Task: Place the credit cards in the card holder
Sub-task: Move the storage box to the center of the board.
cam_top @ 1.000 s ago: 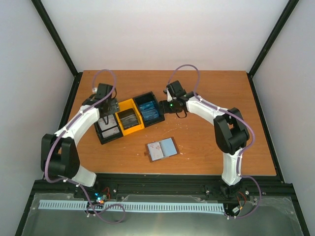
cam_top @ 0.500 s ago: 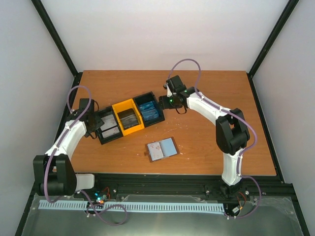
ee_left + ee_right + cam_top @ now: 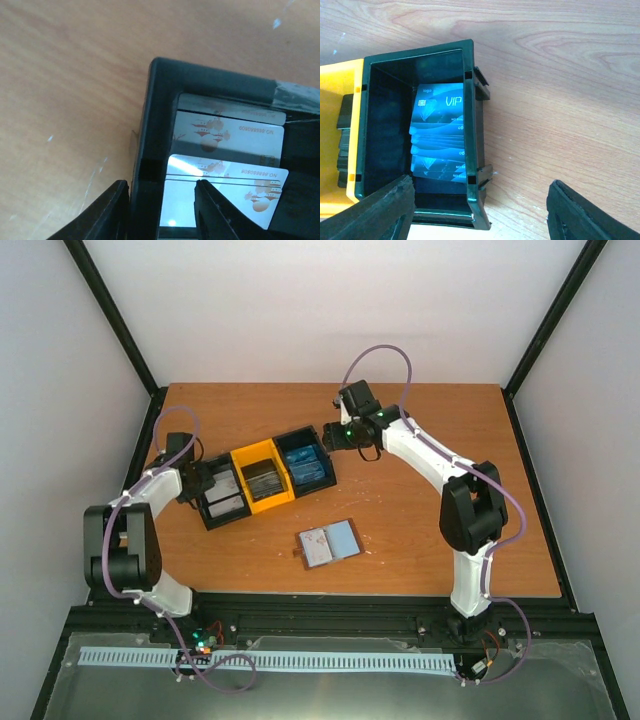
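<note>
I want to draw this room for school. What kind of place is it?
Probably a robot lab booth: two robot arms bolted to a wooden table, plain white walls, and a tray of sorted cards.

A black-and-yellow three-compartment tray (image 3: 243,457) sits slanted on the left half of the brown wooden table (image 3: 400,540)

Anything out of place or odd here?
The left gripper straddles the end wall of the black-and-yellow three-compartment plastic tray: one finger outside, one inside over the whitish-grey plastic cards, so closing may pinch the wall.
</note>
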`<state>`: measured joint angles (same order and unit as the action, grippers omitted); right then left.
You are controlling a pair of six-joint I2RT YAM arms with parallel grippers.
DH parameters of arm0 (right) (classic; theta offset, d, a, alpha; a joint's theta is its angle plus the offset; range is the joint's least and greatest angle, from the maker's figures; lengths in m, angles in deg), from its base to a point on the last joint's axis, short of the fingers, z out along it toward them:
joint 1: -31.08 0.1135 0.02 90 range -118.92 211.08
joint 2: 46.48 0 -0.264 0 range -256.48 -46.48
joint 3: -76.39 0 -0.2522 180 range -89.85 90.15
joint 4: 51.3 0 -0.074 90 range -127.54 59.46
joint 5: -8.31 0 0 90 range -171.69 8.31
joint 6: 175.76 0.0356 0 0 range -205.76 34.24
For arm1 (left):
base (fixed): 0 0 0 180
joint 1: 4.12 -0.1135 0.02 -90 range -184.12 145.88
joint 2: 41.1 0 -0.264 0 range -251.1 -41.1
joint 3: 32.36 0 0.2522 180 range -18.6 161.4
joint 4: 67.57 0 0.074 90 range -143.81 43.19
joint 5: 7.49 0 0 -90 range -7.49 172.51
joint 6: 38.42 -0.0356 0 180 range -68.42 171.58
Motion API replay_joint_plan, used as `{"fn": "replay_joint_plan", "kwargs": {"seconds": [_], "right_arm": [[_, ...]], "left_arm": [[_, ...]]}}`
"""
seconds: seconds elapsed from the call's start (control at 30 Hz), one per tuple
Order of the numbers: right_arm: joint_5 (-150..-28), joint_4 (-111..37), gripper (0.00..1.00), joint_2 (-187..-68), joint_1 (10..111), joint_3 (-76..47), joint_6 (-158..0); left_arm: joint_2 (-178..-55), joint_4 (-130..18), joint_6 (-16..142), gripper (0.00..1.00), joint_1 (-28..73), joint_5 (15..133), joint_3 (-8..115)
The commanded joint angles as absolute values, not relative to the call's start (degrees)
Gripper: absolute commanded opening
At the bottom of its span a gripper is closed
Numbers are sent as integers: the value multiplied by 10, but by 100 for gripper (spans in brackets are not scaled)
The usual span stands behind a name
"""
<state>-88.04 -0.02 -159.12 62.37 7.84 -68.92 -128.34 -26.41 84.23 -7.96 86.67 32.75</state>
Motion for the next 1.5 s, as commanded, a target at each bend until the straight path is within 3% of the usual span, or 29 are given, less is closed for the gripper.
{"fn": "replay_joint_plan", "kwargs": {"seconds": [0.0, 0.33, 0.73, 1.03, 1.47], "right_arm": [[-859, 20, 72, -1589, 611, 94, -704], [-866, 33, 71, -1581, 593, 92, -740], [-845, 64, 70, -1571, 571, 83, -766], [-834, 108, 55, -1550, 545, 24, -874], [-847, 132, 53, -1488, 468, -68, -945]], "left_arm": [[-1311, -345, 752, 37, -83, 821, 378], [-1436, -395, 630, 34, -67, 650, 488], [-1618, -377, 564, 34, 35, 570, 708], [-1722, -366, 518, 34, 94, 476, 824], [-1790, -362, 411, 32, 120, 410, 908]]}}
